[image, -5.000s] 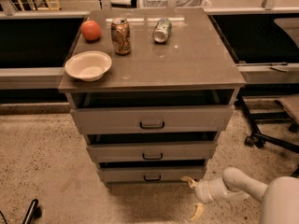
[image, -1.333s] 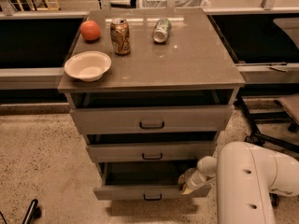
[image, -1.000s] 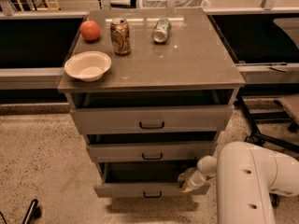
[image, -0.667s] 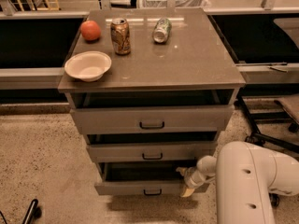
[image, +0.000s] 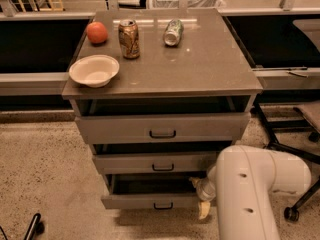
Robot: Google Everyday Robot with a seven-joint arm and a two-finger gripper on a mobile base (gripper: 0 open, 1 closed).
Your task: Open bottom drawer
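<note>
The bottom drawer (image: pixel 150 201) is the lowest of three grey-brown fronts and has a small dark bar handle (image: pixel 163 205). It stands pulled out a little, with a dark gap above its front. My gripper (image: pixel 198 196) is at the drawer's right end, at the tip of my white arm (image: pixel 250 189). It is open: one tan fingertip (image: pixel 193 182) shows above the drawer front and the other (image: pixel 204 210) hangs below it. It holds nothing.
The mid drawer (image: pixel 155 162) and top drawer (image: pixel 160 128) are also slightly out. On the cabinet top (image: pixel 200 64) are a white bowl (image: pixel 94 70), an orange fruit (image: pixel 97 32), an upright can (image: pixel 129 39) and a lying can (image: pixel 173 32). Office chair legs (image: pixel 295 154) stand at the right.
Since five seconds ago the bottom drawer has come out and my arm has moved down at its right end. In the last second the lower fingertip has swung down.
</note>
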